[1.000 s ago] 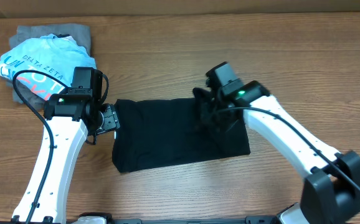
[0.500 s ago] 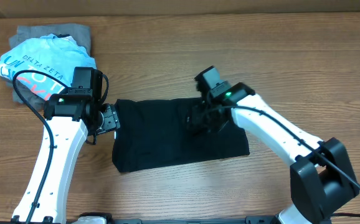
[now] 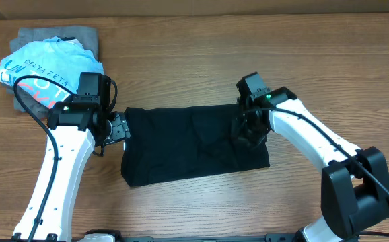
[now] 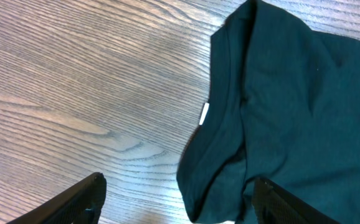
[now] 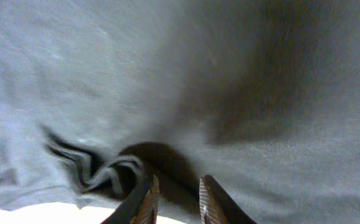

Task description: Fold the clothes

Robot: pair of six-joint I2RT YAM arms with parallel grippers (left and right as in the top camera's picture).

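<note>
black t-shirt (image 3: pixel 174 144) is lying on the wooden counter (image 3: pixel 194 60) between two pincers.
left pincer (image 3: pixel 118 128) is hovering spread wide beside its collar edge; right pincer (image 3: pixel 246 134) is moving just above its right end, fingers nearly together, whether pinching fabric i cannot tell.

Overhead down, wrists close, sharing black T-shirt (image 3: pixel 174 148)

the table (image 3: pixel 248 60) is wood with a clear grain, smooth and slightly shiny. on it the black t-shirt (image 3: pixel 181 151) is soft matt cloth with creases, and a small white label (image 4: pixel 205 114) sits at its collar. left of the t-shirt, the light blue shirt (image 3: pixel 46 70) is thin printed cloth, lying on a grey garment (image 3: pixel 87 35) of matt cloth. the left arm (image 3: pixel 63 168) has a smooth white shell, plastic as it seems. the fingers (image 4: pixel 83 198) of the left gripper (image 4: pixel 180 199) are matt black.
</note>
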